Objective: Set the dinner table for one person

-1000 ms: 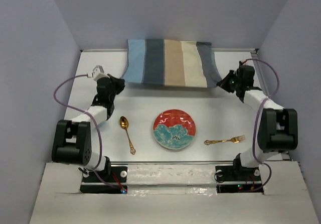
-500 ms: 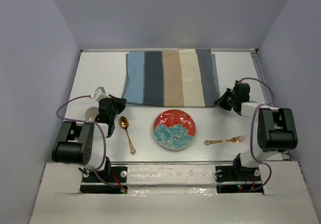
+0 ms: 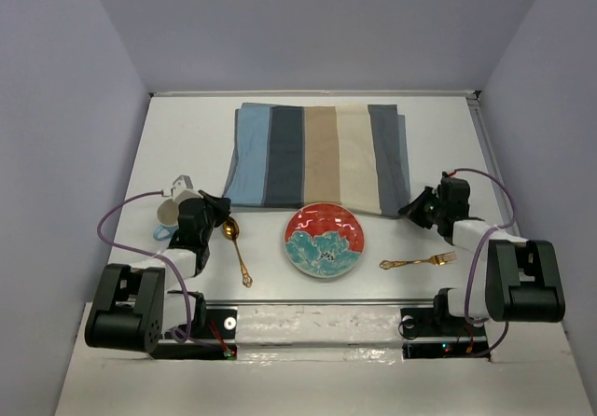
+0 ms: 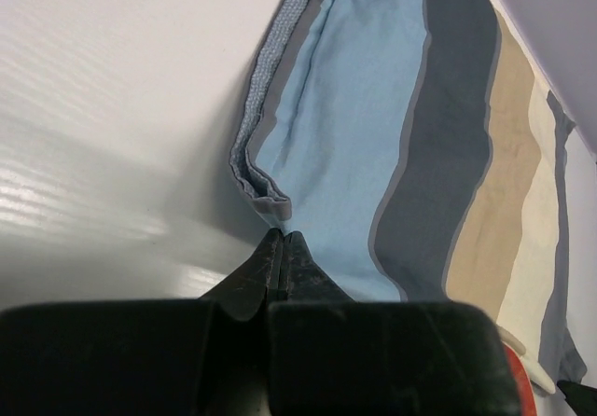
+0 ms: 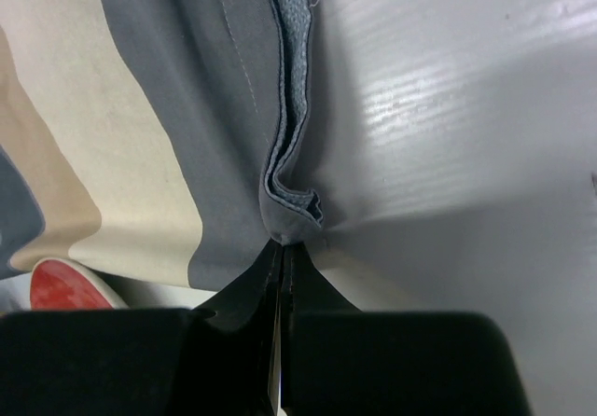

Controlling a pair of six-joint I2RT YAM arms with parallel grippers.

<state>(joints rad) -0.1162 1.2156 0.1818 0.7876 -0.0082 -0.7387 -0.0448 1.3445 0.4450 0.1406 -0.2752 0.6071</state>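
Observation:
The striped cloth mat (image 3: 317,155) lies spread on the white dinner table (image 3: 187,136); its near edge reaches the far rim of the red and teal plate (image 3: 325,240). My left gripper (image 3: 224,205) is shut on the mat's near left corner, seen in the left wrist view (image 4: 283,237) pinching the light blue cloth (image 4: 345,155). My right gripper (image 3: 413,209) is shut on the near right corner, seen in the right wrist view (image 5: 283,246) holding the folded grey corner (image 5: 294,206). A gold spoon (image 3: 236,248) lies left of the plate and a gold fork (image 3: 418,262) right of it.
A pale cup (image 3: 173,213) stands upright just left of my left arm. The plate's red rim shows in the right wrist view (image 5: 65,285), under the mat's edge. Side walls close in the table on the left and right.
Both grippers have pulled the mat towards the near edge and lowered it, so it now lies flatter and closer to the plate. The cup has come into view beside the left arm.

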